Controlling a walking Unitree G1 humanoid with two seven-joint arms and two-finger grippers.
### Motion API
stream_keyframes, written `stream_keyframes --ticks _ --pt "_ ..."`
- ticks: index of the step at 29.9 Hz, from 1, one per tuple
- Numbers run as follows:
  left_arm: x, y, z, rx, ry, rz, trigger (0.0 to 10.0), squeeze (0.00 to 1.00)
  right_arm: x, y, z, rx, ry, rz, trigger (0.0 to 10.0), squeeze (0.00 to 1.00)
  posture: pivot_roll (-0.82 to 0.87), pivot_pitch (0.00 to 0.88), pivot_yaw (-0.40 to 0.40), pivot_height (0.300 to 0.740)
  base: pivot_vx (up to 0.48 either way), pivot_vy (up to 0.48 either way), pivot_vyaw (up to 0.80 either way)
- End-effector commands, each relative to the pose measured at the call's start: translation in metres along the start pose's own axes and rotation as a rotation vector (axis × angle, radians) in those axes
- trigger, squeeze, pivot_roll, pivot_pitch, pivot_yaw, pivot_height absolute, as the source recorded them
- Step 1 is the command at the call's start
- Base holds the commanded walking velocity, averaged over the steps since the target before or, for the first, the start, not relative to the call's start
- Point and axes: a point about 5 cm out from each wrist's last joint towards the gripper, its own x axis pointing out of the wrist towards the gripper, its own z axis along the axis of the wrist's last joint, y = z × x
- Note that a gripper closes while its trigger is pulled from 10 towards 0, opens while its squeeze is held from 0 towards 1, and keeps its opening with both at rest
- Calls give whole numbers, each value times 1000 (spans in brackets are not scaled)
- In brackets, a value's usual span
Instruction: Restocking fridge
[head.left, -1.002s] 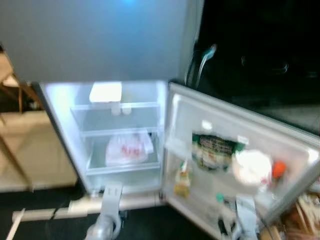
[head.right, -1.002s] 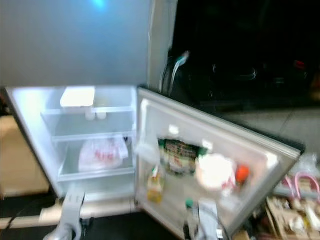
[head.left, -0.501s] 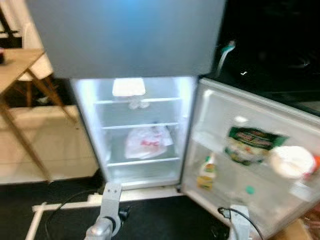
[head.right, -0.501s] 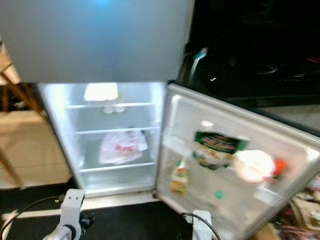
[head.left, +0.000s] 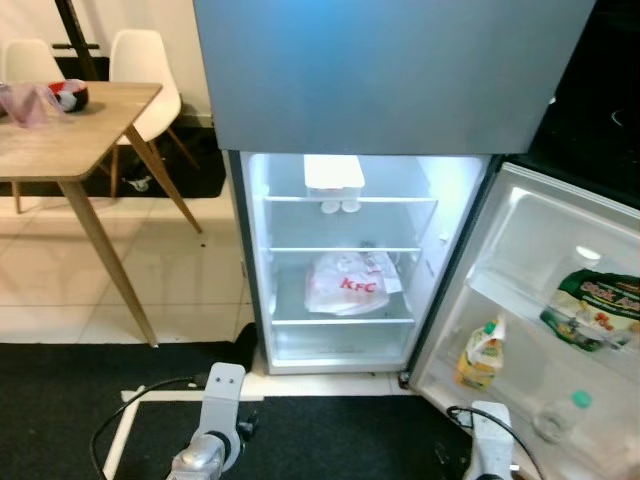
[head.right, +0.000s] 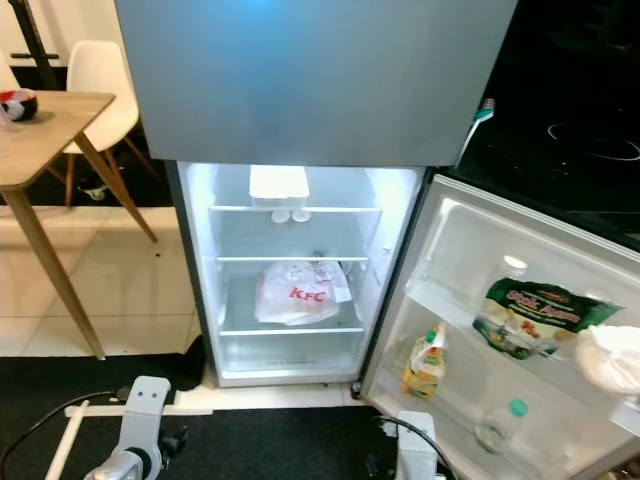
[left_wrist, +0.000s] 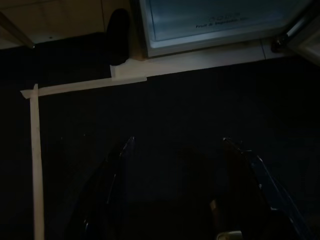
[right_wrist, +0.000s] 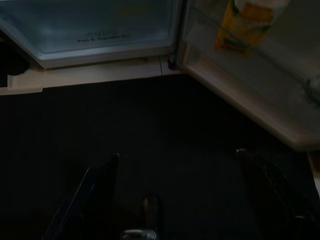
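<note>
The fridge (head.left: 345, 270) stands open and lit before me, its door (head.left: 540, 330) swung out to the right. A white KFC bag (head.left: 345, 285) lies on the lowest shelf and a white box (head.left: 333, 173) sits on the top shelf. The door racks hold a yellow juice carton (head.left: 480, 355), a green packet (head.left: 600, 310) and a small clear bottle (head.left: 555, 420). Both arms hang low over the black mat. My left gripper (left_wrist: 175, 160) is open with nothing between its fingers. My right gripper (right_wrist: 177, 175) is open too, near the fridge's base.
A wooden table (head.left: 60, 130) with a small bowl (head.left: 68, 95) and white chairs (head.left: 140, 65) stand to the left on pale tiles. Pale tape (left_wrist: 80, 85) marks the black mat (head.left: 330, 430). A cable (head.left: 130, 415) loops from my left arm above the mat. A black cooktop (head.right: 580, 130) is at the right.
The camera has swung left and steadied: the fridge now sits centred and sharp, the table and chairs have come into view. Both arms stay hanging low.
</note>
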Motion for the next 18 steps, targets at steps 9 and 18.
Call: stream_keyframes --ticks 9,18 --pt "-1 -1 -8 -3 36 -10 10000 0 1 -4 3 16 -3 -12 10000 0 14 0 -27 738 0 -480 0" --pt "-1 4 0 3 -11 51 10000 0 -1 -7 -5 18 11 -13 10000 0 12 0 -27 738 0 -53 0"
